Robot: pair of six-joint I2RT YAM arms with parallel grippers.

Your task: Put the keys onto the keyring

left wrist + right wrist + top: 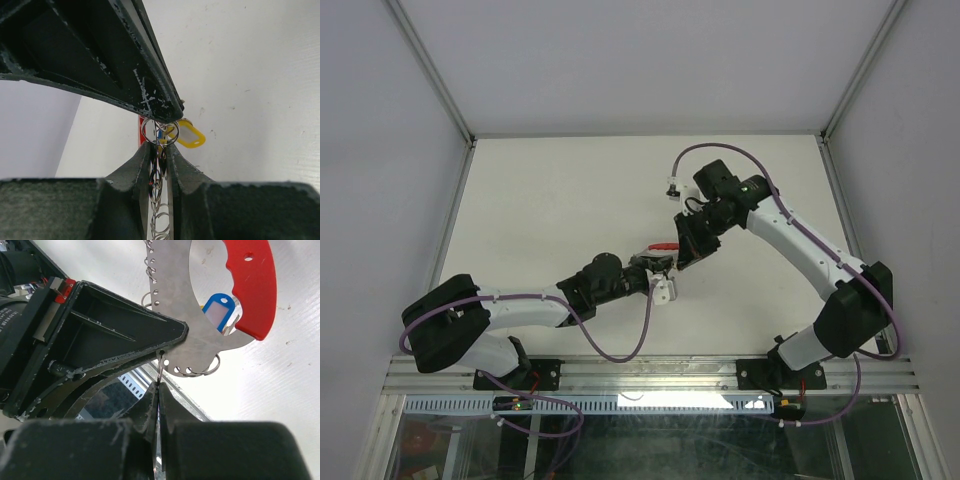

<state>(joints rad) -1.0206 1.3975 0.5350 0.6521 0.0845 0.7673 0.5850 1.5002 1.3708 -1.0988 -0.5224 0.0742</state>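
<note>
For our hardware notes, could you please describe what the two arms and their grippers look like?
Both the left arm and right arm have white links with black joints and bases. A purple cable loops along each. The left gripper and right gripper are black and wedge-shaped, with scuffed, whitish edges.

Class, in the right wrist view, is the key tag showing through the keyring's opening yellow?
No, the tag framed by the keyring in that view is blue.
</note>
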